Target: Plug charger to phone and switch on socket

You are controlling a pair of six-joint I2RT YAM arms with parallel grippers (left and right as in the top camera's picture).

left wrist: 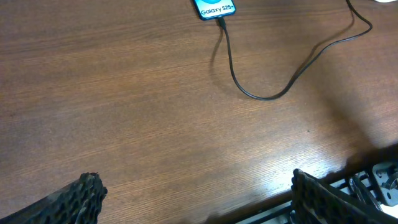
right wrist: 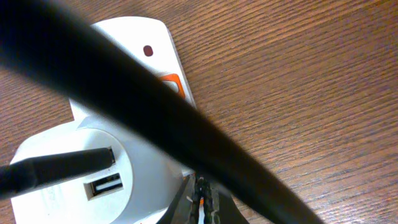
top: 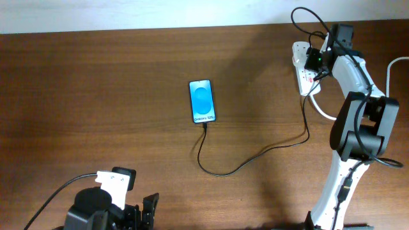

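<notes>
The phone lies flat mid-tabletop with its screen lit. The charger cable meets its lower edge and loops right to the white power strip. The right pincer is closed, its tips at the strip near an orange-red switch. The left pincer hangs wide open, well apart from the phone.

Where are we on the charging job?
Done: the charger tip sits in the phone bottom edge, its other end at the socket. In hand: right gripper hovers near the orange-red switch. Remaining: pressing it; on or off unclear. Meanwhile the left gripper idles open.
</notes>
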